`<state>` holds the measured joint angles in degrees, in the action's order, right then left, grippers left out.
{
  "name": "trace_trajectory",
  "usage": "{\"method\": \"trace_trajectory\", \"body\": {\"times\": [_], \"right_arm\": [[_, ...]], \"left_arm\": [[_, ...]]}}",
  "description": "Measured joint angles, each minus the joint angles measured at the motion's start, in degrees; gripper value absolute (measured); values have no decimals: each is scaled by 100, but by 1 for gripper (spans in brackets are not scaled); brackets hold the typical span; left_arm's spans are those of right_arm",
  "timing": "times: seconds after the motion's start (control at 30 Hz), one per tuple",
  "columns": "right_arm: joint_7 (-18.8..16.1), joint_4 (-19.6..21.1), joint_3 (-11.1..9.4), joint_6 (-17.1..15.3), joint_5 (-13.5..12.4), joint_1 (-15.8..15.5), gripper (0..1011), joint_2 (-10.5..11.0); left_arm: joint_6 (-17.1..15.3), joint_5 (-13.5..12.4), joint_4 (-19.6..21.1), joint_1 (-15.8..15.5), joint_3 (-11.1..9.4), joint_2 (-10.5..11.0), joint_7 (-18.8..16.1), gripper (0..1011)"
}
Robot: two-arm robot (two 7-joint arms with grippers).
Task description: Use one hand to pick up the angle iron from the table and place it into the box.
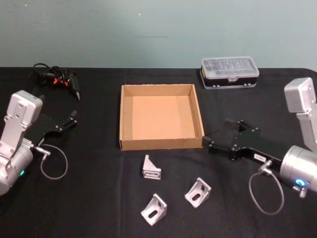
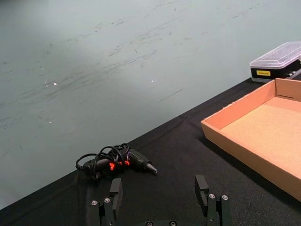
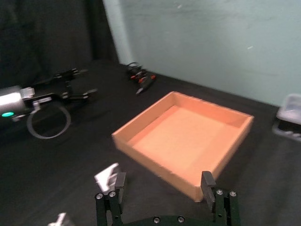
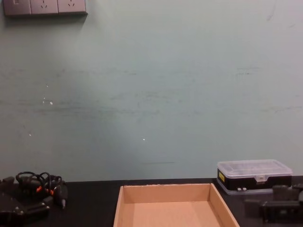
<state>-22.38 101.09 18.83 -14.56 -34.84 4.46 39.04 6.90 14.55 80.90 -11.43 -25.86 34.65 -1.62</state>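
Three silver angle irons lie on the black table (image 1: pixel 99 198) in front of the box: one nearest it (image 1: pixel 151 167), one at the front (image 1: pixel 154 209), one to the right (image 1: pixel 198 192). The tan cardboard box (image 1: pixel 161 144) stands at the table's middle with nothing in it. My right gripper (image 1: pixel 217 130) hovers open at the box's front right corner. In the right wrist view its fingers (image 3: pixel 120 184) frame the box (image 3: pixel 155 162), and one angle iron (image 3: pixel 107 176) lies close by. My left gripper (image 1: pixel 58 106) is open at the left, away from the irons.
A clear-lidded black case (image 1: pixel 230 72) stands at the back right. A black glue gun with a coiled cord (image 1: pixel 62 82) lies at the back left, ahead of the left gripper (image 2: pixel 159 188). A pale wall rises behind the table's far edge.
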Motion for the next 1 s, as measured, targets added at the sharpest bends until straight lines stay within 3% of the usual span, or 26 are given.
{"method": "trace_trajectory", "body": {"times": [0.17,0.27,0.53,1.0], "right_arm": [[-206,20,205,-249,-93,112,1004,5],[-325,-6,431,-447,-110,238,1004,34],[-365,-101,757,-733,-17,402,1004,125],[-354,-178,1050,-1052,83,467,1004,237]], "left_arm": [[0,0,0,0,0,0,0,1011],[0,0,0,0,0,0,0,1011],[0,0,0,0,0,0,0,1011],[0,0,0,0,0,0,0,1011]]}}
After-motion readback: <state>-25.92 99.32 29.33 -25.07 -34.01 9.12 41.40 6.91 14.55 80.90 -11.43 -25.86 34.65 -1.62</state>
